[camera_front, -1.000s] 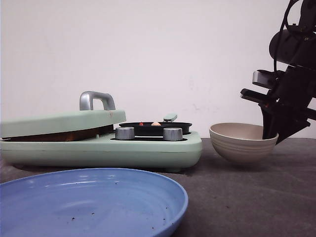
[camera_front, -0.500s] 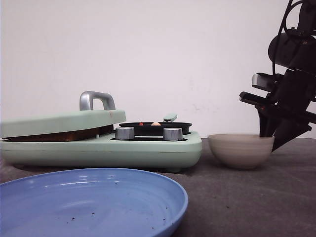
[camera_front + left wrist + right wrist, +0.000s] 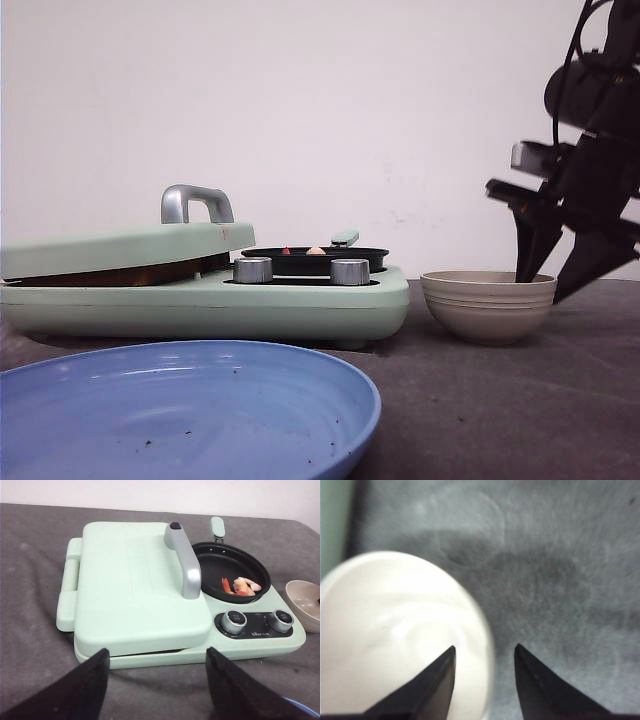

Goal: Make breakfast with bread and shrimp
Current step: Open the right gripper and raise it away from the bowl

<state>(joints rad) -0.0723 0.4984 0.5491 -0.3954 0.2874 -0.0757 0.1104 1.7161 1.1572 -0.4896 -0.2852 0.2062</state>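
Note:
The shrimp point(image 3: 241, 585) are a few pinkish-orange curled pieces lying in the black pan point(image 3: 231, 571) on the green breakfast maker point(image 3: 150, 595); they also show in the front view point(image 3: 315, 250). The bread is hidden; the maker's lid point(image 3: 125, 245) is down. The beige bowl point(image 3: 488, 305) stands upright on the table, right of the maker. My right gripper point(image 3: 542, 283) is open astride the bowl's right rim point(image 3: 487, 645), one finger inside and one outside. My left gripper point(image 3: 156, 651) is open and empty, in front of the maker.
A large blue plate point(image 3: 190, 410) lies at the front left. Two silver knobs point(image 3: 233, 621) sit on the maker's front by the pan. The lid has a grey handle point(image 3: 186, 560). Grey table point(image 3: 500, 400) stretches in front of the bowl.
The bowl, tilted and held by my right gripper a second ago, now stands level on the table. The right jaws have spread open and let go of its rim.

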